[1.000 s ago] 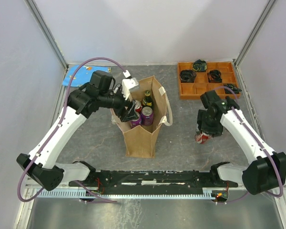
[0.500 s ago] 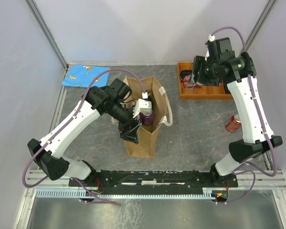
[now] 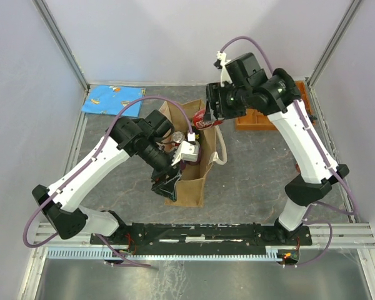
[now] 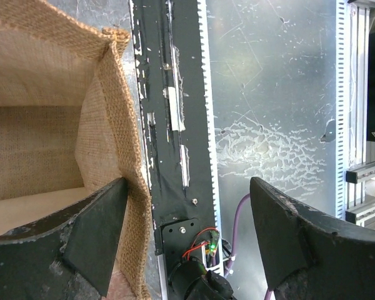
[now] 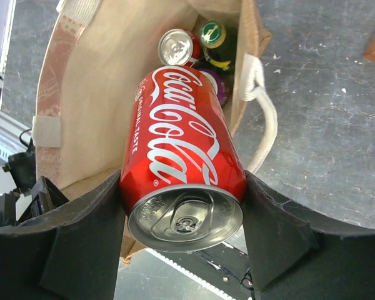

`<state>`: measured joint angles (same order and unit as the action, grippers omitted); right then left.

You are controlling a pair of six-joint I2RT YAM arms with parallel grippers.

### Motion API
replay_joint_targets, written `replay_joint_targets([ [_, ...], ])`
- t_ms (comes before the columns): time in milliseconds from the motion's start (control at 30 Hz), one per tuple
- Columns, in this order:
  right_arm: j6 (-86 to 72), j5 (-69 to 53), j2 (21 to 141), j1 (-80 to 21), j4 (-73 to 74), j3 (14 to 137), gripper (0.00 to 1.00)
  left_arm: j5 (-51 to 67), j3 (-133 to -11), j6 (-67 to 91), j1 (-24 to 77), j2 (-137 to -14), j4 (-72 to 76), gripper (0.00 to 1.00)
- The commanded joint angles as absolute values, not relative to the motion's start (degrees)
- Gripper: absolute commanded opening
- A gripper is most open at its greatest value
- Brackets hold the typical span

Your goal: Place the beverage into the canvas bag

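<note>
The right gripper (image 5: 182, 232) clamped a red Coca-Cola can (image 5: 175, 144) between its two fingers, tilted above the open mouth of the canvas bag (image 3: 189, 184), which stood upright between the arms. Inside the bag sat another can (image 5: 177, 47) and a green-capped bottle (image 5: 211, 34). The left gripper (image 4: 187, 206) was spread wide astride the bag's wall, one finger inside, one outside.

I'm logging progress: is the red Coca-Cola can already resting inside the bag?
No, the red can is gripped between the right fingers, hanging above the open canvas bag.
</note>
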<state>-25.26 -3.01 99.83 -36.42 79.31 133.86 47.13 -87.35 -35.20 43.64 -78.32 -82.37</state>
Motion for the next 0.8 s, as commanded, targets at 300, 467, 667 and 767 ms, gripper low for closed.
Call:
replay_joint_targets([
  [300,-23.9,-1.5,103.6,-50.2,78.0,130.8,0.0,51.9,-87.0,-35.9,44.5,-75.5,-83.7,0.83],
  [467,-24.1,-0.1,104.7,-54.3,77.8,125.3,0.0,51.5,-88.0,-36.5,44.5,-76.3,-83.6,0.82],
  [667,-24.4,2.0,103.6,-57.0,75.9,116.8,0.0,51.3,-88.1,-37.3,44.6,-76.7,-83.7,0.8],
  [767,-24.8,2.3,103.3,-57.3,74.1,113.1,0.0,51.2,-88.4,-37.8,44.6,-77.1,-83.6,0.79],
])
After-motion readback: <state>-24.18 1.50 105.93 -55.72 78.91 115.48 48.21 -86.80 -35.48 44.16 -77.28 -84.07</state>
